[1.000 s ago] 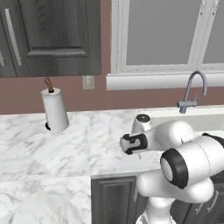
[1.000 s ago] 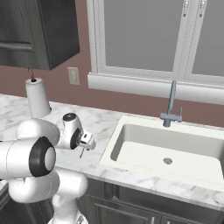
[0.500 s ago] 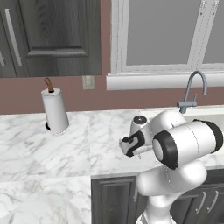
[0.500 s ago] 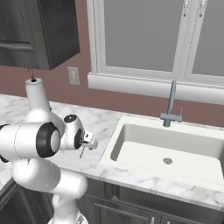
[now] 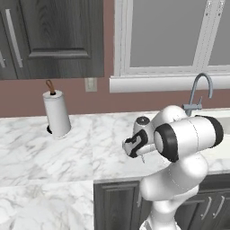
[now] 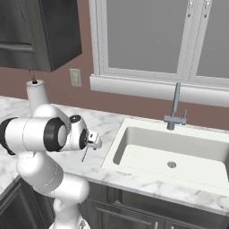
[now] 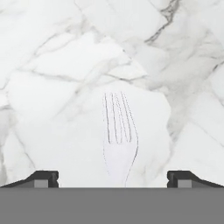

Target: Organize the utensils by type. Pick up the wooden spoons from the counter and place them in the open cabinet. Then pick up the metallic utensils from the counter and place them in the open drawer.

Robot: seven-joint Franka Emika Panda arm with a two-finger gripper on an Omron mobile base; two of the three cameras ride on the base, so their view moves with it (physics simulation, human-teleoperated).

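— What's the room like from where you stand?

— A reddish-brown wall behind a white marble counter [image 5: 67,152] with grey veining, over dark grey base cabinets [image 5: 117,204]. From the left: a dark wall cabinet [image 5: 51,38] up high, a paper towel roll [image 5: 56,116] standing upright on the marble below it, a wall outlet [image 5: 90,84] beside that, then a wide window [image 6: 156,38] with a white sill. Under the window sits a pale sink [image 6: 172,154] with a grey faucet [image 6: 175,109] at its back edge.

— And the utensil?

— A silver-white fork [image 7: 119,133] lies flat on the marble, so pale it nearly blends in. Its tines point away from the hand, and the handle end runs down out of sight.

— Where's the gripper?

— The gripper [image 7: 113,178] hangs over the counter to the left of the sink, above the fork. Its two dark fingertips [image 7: 43,178] stand wide apart, one on each side of the fork, clasping nothing.
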